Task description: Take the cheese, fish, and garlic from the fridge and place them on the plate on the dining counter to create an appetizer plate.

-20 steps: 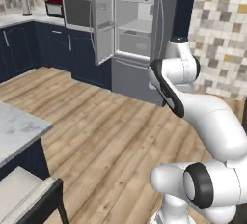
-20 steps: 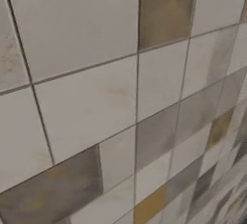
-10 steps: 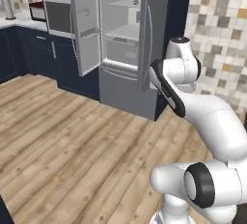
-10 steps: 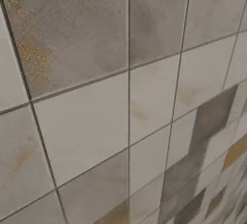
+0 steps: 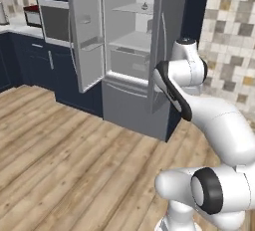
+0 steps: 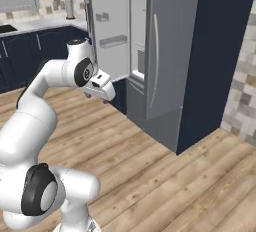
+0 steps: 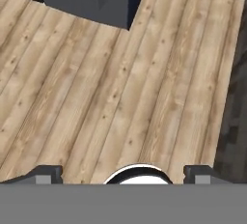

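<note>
The fridge is finished in smooth matt grey, like brushed metal, and its interior is seen as pale, plain plastic. The floor is made of light wood planks with visible grain and small knots. The cabinets are painted in matt navy. The wall is covered with small stone-like tiles in beige and grey.

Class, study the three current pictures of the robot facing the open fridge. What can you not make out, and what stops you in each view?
- Small dark item on the upper shelf of the fridge, left base view: too small to identify.
- Fridge interior, right base view: mostly hidden behind the two open doors.
- End effector, hand view: fingertips cut off by the bottom edge; they look spread apart over the wooden floor.
</note>
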### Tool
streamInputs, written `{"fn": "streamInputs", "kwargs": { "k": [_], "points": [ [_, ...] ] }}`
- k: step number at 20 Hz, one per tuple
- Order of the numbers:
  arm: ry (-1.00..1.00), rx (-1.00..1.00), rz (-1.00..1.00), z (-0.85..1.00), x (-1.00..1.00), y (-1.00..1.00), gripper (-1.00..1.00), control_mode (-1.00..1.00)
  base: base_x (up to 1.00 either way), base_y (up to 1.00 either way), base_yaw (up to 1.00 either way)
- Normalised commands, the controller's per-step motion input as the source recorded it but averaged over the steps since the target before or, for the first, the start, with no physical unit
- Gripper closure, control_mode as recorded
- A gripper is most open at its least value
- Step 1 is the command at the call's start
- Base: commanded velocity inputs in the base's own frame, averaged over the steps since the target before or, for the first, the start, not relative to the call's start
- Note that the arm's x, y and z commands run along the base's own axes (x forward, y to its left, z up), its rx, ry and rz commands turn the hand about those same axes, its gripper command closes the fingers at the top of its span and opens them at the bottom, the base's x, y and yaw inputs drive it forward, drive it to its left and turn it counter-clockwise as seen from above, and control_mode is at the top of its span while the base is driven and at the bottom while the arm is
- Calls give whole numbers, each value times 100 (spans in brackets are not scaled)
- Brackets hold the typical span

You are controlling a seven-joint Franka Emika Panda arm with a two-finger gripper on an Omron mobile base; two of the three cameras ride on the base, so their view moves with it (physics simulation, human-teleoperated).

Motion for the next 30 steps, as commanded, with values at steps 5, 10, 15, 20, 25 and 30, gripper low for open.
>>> {"fn": "streamInputs", "kwargs": {
  "k": [5,10,15,20,25,30],
  "points": [
    [0,0,0,0,0,0,-100,100,100,29,-1],
    [0,0,0,0,0,0,-100,100,100,49,-19],
    [0,0,0,0,0,0,-100,100,100,46,-34],
    [0,0,0,0,0,0,-100,100,100,40,-42],
    [0,0,0,0,0,0,-100,100,100,30,-48],
    [0,0,0,0,0,0,-100,100,100,33,-48]
  ]
}}
